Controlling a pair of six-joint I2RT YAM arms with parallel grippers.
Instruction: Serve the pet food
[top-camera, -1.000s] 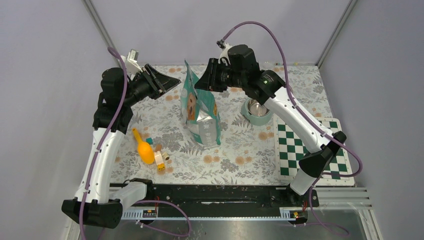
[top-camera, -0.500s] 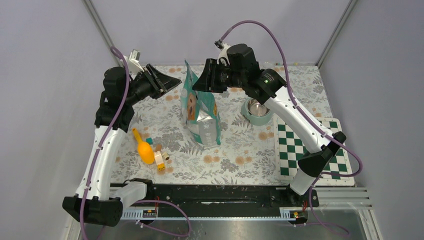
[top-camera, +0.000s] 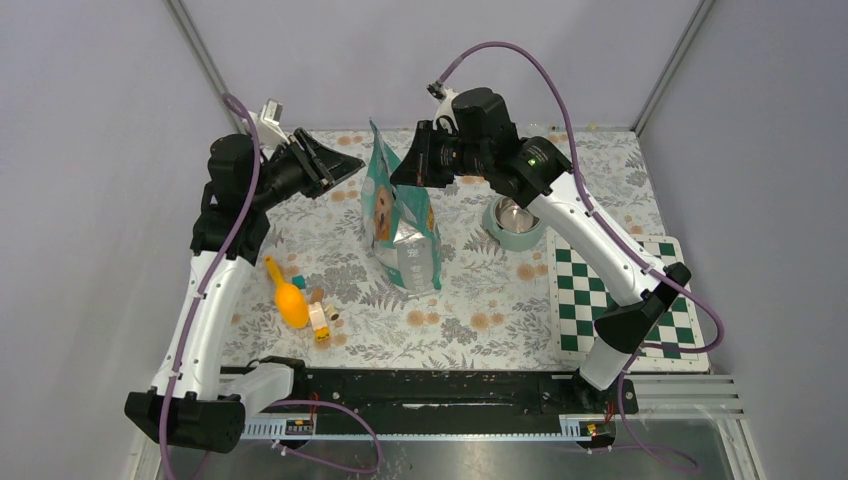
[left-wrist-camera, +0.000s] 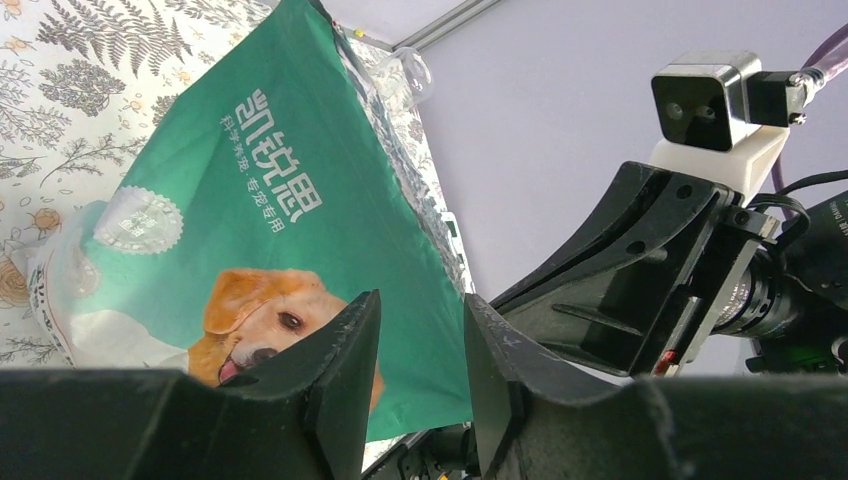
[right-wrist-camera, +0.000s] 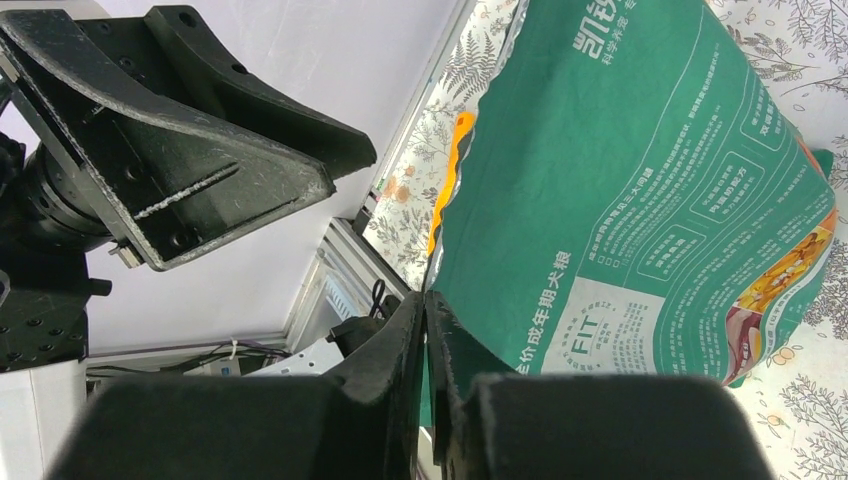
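The teal bag (top-camera: 400, 225) with a golden retriever on it stands upright mid-table; it also fills the left wrist view (left-wrist-camera: 270, 200) and the right wrist view (right-wrist-camera: 640, 200). The pet food itself is hidden inside it. My right gripper (top-camera: 398, 172) is at the bag's upper edge, and its jaws (right-wrist-camera: 425, 298) are pressed together on the thin teal edge. My left gripper (top-camera: 350, 165) hovers left of the bag's top, open (left-wrist-camera: 420, 305) with nothing between its fingers and a gap to the bag.
A pale green bowl (top-camera: 513, 222) with a steel inside sits right of the bag. An orange scoop (top-camera: 288, 300) and small toy blocks (top-camera: 320, 318) lie at the front left. A green checkered mat (top-camera: 620, 295) covers the right side.
The right gripper's jaws closed on the bag's upper edge. The left arm has shifted only slightly and its jaws stayed open.
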